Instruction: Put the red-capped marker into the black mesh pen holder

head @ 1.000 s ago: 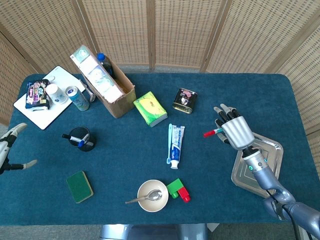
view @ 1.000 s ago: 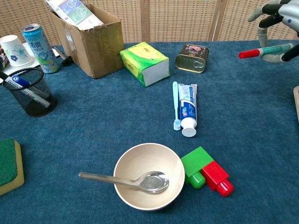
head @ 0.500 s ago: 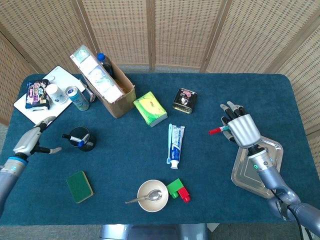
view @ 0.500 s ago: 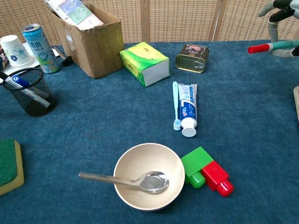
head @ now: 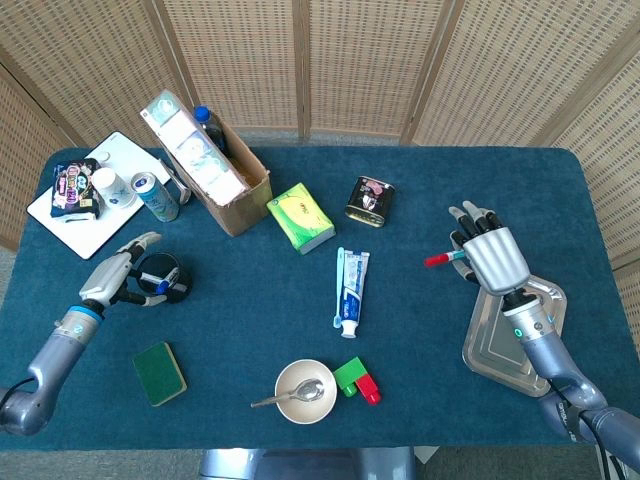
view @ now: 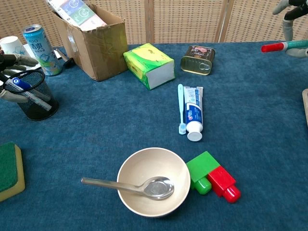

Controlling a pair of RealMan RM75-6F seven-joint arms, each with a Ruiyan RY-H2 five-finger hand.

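The right robot hand point(head: 487, 258) grips the red-capped marker point(head: 441, 258) above the desk's right edge, its long axis roughly level with the cap pointing left. The black mesh pen holder point(head: 160, 276) stands well apart near the left edge, where the left robot hand point(head: 118, 275) cups it, fingers apart.

Silver-grey right robot hand point(head: 490, 262) w/ pale grey fingertips; left robot hand point(head: 113, 275) beige-grey, blue wrist ring

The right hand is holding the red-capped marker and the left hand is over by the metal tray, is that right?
Not quite. The right hand does hold the red-capped marker, but the left hand is by the black mesh pen holder, not the metal tray. The head view shows it.
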